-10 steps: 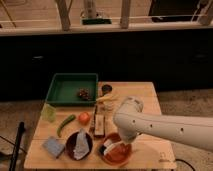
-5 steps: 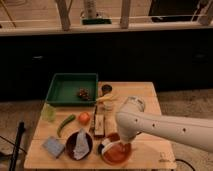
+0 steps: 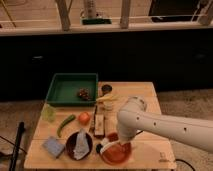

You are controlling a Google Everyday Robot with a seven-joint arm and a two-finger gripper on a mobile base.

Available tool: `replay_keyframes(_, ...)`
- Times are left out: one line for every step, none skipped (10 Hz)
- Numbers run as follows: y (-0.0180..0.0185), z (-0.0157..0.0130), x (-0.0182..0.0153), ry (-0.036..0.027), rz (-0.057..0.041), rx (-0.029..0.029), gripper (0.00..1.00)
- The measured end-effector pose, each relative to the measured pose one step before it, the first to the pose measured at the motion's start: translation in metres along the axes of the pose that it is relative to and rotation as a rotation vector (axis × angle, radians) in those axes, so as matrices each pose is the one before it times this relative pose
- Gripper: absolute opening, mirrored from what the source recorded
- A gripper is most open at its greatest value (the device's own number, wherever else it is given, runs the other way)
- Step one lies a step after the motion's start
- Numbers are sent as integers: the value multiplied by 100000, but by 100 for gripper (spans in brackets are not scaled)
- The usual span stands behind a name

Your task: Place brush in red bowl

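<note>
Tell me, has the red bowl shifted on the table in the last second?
No. The red bowl keeps its spot right of the dark bowl, with the same gap between them. The end effector hovers over its left rim.

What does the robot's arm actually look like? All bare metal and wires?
No. The arm is a thick, smooth white tube with a rounded joint and small dark dots along its side; no loose cables show. The gripper, at the rim of the red bowl, looks whitish too.

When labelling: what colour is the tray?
The tray is green, camera view; gripper is over the red bowl.
</note>
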State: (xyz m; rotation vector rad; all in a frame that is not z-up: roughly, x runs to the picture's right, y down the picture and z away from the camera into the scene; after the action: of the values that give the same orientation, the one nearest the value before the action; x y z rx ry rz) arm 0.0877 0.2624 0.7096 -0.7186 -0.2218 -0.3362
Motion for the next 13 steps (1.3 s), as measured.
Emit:
replay_keyframes(15,32,-44,-548,-119,2,4)
replay_keyframes(14,8,-38,-418,-109,27,4)
replay_keyframes(4,10,-18,-160,-133,-46,4)
replay_keyframes(14,14,12,-322,15,17,4)
replay_keyframes(-34,1,11,-454,178,2,4)
replay_keyframes(-58,26,29,-266,344,-56,8)
replay_keyframes(-10,26,88,-432,706,-107,17)
replay_keyframes(43,-5,122,-263,634,-106,27)
replay_keyframes(16,25,97,-387,633,-29,39)
replay_keyframes(25,26,59,-227,336,-72,49)
replay_keyframes(14,32,22,-360,109,4,60)
replay_keyframes(34,35,42,-225,87,-47,70)
replay_keyframes(17,45,-1,-228,33,-17,76)
